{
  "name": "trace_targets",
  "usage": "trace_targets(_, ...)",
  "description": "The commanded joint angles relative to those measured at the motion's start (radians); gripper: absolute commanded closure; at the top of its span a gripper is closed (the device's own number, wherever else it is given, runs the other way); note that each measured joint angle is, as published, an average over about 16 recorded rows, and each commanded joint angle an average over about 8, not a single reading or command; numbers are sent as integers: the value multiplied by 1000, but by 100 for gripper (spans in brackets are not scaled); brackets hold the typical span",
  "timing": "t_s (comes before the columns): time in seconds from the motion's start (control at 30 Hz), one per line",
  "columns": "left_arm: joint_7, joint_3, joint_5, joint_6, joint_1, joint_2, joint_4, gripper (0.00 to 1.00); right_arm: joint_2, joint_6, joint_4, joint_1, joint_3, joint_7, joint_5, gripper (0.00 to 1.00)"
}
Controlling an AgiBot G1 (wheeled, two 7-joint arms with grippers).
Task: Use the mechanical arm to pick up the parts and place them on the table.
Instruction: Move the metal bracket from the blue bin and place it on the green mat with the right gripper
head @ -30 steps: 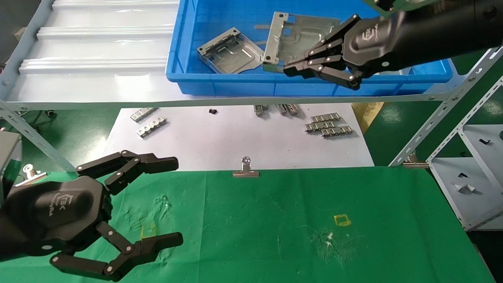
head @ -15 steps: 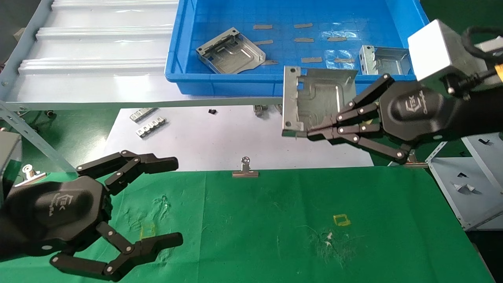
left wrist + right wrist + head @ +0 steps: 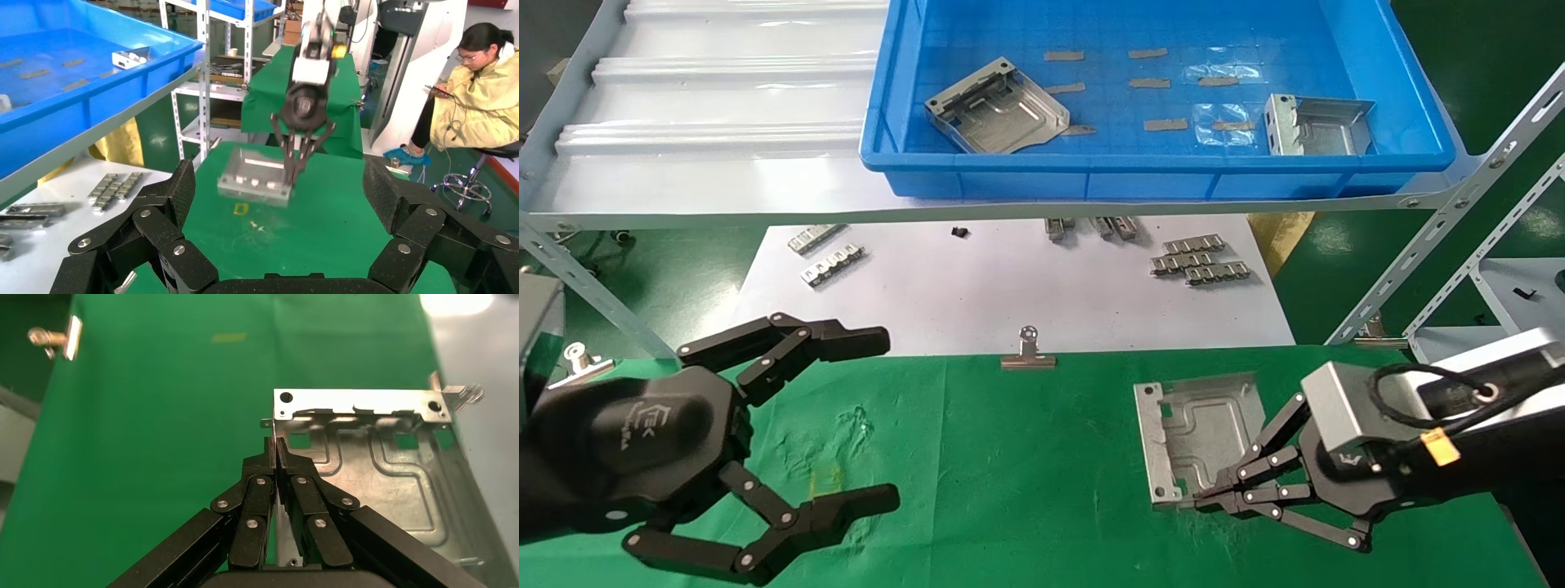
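Note:
My right gripper point(image 3: 1209, 496) is shut on the bent-up edge of a grey sheet-metal part point(image 3: 1199, 434) and holds it low at the green table point(image 3: 1026, 465), front right. In the right wrist view the fingertips point(image 3: 270, 451) pinch the part's thin wall, with the plate point(image 3: 379, 478) beside them. The left wrist view shows the part point(image 3: 254, 174) and my right gripper point(image 3: 294, 174) from across the table. Two more parts lie in the blue bin point(image 3: 1091, 175): one at its left point(image 3: 997, 106), one at its right point(image 3: 1316, 126). My left gripper point(image 3: 878, 416) is open and empty at front left.
The bin stands on a pale ribbed shelf point(image 3: 707, 139) above the table. A white sheet point(image 3: 1009, 286) behind the green cloth carries small toothed metal strips point(image 3: 1197, 261). A silver binder clip point(image 3: 1029, 353) sits at the cloth's far edge. A metal rack point(image 3: 1483, 245) stands at the right.
My right gripper has carried the part out of the blue bin, over the shelf edge, and down to the green table at front right. The left arm has not moved.

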Motion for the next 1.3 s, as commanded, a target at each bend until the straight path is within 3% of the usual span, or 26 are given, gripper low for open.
trace_targets(0.03, 0, 0, 0, 0, 0, 0, 0, 0, -32, 4, -46, -21, -36, -34, -15, 100)
trace_targets(0.4, 0, 0, 0, 0, 0, 0, 0, 0, -200, 22, -341, -70, -133, -246, -116, 100)
trace_targets(0.67, 0, 0, 0, 0, 0, 0, 0, 0, -263, 43, -502, -92, -144, -386, -133, 100)
trace_targets(0.93, 0, 0, 0, 0, 0, 0, 0, 0, -302, 96, -619, -99, -141, -460, -134, 100)
trace_targets(0.97, 0, 0, 0, 0, 0, 0, 0, 0, -307, 107, -630, -102, -141, -466, -135, 96)
trace_targets(1.2, 0, 0, 0, 0, 0, 0, 0, 0, -342, 187, -681, -123, -143, -496, -142, 10)
trace_targets(1.23, 0, 0, 0, 0, 0, 0, 0, 0, -346, 192, -685, -124, -143, -500, -142, 1)
trace_targets(1.3, 0, 0, 0, 0, 0, 0, 0, 0, -350, 197, -691, -125, -142, -507, -141, 0)
